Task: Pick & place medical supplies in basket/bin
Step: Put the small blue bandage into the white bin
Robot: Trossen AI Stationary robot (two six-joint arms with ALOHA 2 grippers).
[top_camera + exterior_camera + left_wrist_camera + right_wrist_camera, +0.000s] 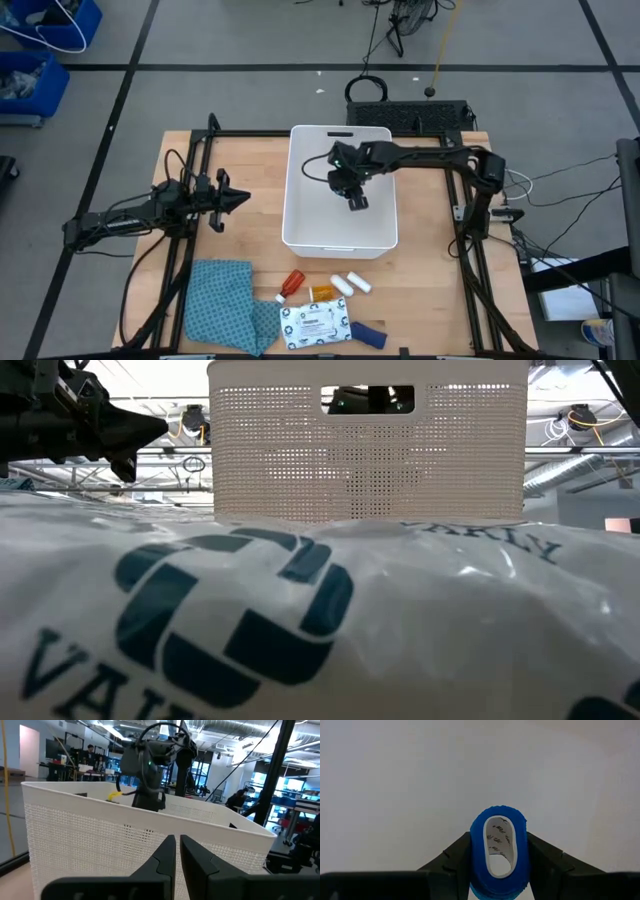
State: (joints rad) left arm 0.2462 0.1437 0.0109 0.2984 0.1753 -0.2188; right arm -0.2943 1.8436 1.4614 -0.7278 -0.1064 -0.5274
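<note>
My right gripper (357, 201) reaches down inside the white bin (300, 190) and is shut on the blue tape roll (499, 852). My left gripper (240, 200) is shut and hovers left of the bin, facing its perforated wall (100, 835). Near the table's near edge lie the white-capped red bottle (291, 284), orange pill bottle (322, 293), two white cylinders (350, 285), white printed packet (316, 323) and dark blue strip (367, 334). In the low view the packet (300, 620) fills the foreground in front of the bin (370, 460). My right gripper pinches the blue tape roll between its two fingers (457, 857), one on each side of the outer blue band (476, 845). The roll's open core faces the wrist camera, and its ring looks squeezed to an oval. The fingers point down over the bin's white floor (395, 780).
A blue patterned cloth (225, 310) lies at the near left of the table, beside the packet. Black frame rails (190, 240) run along the table's left and right sides. Bare wood (250, 250) shows between the bin and the row of supplies.
</note>
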